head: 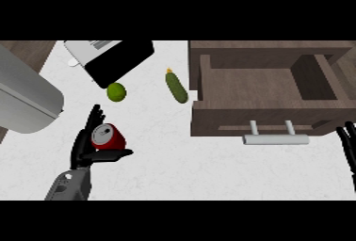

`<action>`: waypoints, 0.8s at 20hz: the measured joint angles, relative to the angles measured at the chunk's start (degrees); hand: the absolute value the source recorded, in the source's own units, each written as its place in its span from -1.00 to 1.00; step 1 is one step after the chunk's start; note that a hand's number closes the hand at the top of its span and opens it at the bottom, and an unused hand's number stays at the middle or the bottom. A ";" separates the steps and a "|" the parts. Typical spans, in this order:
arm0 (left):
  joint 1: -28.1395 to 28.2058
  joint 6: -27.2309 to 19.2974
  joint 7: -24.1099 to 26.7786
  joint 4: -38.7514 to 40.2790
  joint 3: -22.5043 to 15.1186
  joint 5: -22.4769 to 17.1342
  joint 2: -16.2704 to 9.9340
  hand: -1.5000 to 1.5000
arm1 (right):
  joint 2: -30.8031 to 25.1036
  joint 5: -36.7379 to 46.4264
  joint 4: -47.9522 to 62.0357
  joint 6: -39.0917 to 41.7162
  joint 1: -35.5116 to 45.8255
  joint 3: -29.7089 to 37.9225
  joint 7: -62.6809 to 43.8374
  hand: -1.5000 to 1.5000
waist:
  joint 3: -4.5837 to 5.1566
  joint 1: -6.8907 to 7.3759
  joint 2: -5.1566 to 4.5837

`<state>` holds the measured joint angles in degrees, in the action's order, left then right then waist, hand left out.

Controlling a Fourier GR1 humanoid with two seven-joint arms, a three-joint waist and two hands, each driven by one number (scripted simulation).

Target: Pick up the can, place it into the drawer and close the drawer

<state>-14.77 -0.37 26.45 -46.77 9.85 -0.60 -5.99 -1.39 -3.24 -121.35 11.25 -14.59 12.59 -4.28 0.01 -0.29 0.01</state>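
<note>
A red can [109, 136] with a silver top lies on the white counter [208, 164] at the lower left. My left hand [84, 146] is against it. Its straight fingers run up along the can's left side and its thumb [111, 154] sticks out under the can's lower end. The hand is open. The wooden drawer [264, 89] stands pulled out at the upper right, its inside empty, with a silver bar handle [275, 139] on its front. My right hand [345, 146] rests open at the right edge, fingers up, just right of the handle.
A green cucumber [176, 87] lies just left of the drawer. A lime [116, 91] sits above the can. A black and white appliance [115, 59] stands at the back, and a large grey metal body [24, 99] fills the left edge.
</note>
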 measured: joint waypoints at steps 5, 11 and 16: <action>-3.64 -0.11 1.82 3.82 -0.07 -0.19 0.49 1.00 | 0.33 -0.24 -0.34 -0.05 0.14 0.17 -0.62 -1.00 | -0.03 -0.06 0.00; -2.78 2.04 0.46 0.19 -1.26 -1.95 1.74 1.00 | 0.46 -2.08 -3.53 -0.02 -0.90 0.90 -2.81 -1.00 | -0.02 0.02 0.03; -2.93 2.06 -1.30 -3.09 -2.54 -2.59 2.90 1.00 | 0.58 -1.73 -2.90 0.58 -1.39 1.38 -1.46 -1.00 | -0.02 0.05 0.03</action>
<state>-17.70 1.69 25.16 -49.86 7.31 -3.18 -3.09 -0.81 -4.97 -124.25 11.83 -15.99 13.97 -5.74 -0.01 -0.23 0.04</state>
